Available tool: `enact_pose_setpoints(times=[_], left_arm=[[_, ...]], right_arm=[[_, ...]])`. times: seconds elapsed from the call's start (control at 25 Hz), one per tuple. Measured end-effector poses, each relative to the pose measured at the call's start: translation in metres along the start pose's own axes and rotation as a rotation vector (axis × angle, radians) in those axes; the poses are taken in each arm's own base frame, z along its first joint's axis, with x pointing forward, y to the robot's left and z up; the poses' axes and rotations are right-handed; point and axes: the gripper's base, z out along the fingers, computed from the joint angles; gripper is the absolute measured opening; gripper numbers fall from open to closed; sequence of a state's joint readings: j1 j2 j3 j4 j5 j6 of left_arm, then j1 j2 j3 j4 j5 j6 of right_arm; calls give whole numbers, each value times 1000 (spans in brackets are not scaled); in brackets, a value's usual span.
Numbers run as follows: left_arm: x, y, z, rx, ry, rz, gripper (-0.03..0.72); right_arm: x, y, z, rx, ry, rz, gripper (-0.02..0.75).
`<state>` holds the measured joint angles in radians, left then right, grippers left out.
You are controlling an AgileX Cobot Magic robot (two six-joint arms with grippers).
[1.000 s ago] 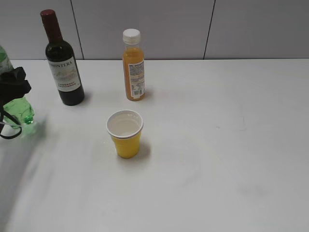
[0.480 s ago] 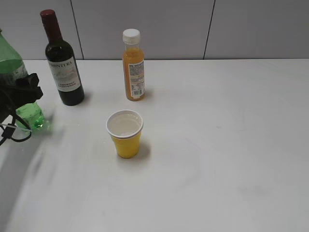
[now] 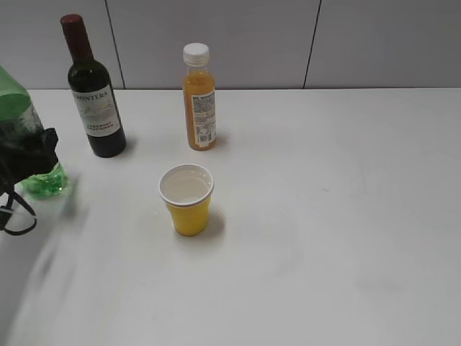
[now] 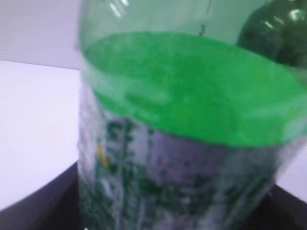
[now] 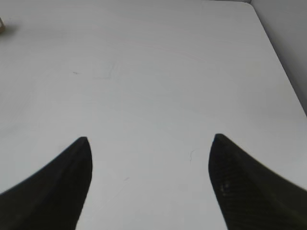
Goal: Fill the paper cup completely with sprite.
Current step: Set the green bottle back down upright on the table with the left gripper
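Note:
The yellow paper cup (image 3: 187,203) stands upright at the table's middle, its white inside showing; I cannot tell if any clear liquid is in it. My left gripper (image 3: 29,155) is open around the green sprite bottle (image 3: 20,108) at the far left edge, well left of the cup. The bottle's base (image 3: 45,182) is on the table. In the left wrist view the bottle (image 4: 182,120) fills the frame, grey-white label below green plastic. My right gripper (image 5: 149,143) is open and empty over bare table, and it is out of the exterior view.
A dark wine bottle (image 3: 95,101) stands at the back left, close to the sprite bottle. An orange juice bottle (image 3: 199,101) with a white cap stands behind the cup. The white table (image 3: 338,216) runs to a grey wall behind.
My left gripper has carried the sprite bottle a little to the right, toward the wine bottle. The cup and the other bottles have not moved.

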<state>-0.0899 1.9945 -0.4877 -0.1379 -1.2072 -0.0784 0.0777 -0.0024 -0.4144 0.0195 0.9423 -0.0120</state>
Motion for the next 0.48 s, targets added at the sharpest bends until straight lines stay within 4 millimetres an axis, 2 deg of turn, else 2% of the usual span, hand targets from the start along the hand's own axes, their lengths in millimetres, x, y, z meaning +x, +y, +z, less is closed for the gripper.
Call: enact_pose_setpoints(times=[0.48], left_arm=[[-1, 6, -48, -7, 52, 46, 600]], right_arm=[[0, 0, 0, 0, 0, 0, 585]])
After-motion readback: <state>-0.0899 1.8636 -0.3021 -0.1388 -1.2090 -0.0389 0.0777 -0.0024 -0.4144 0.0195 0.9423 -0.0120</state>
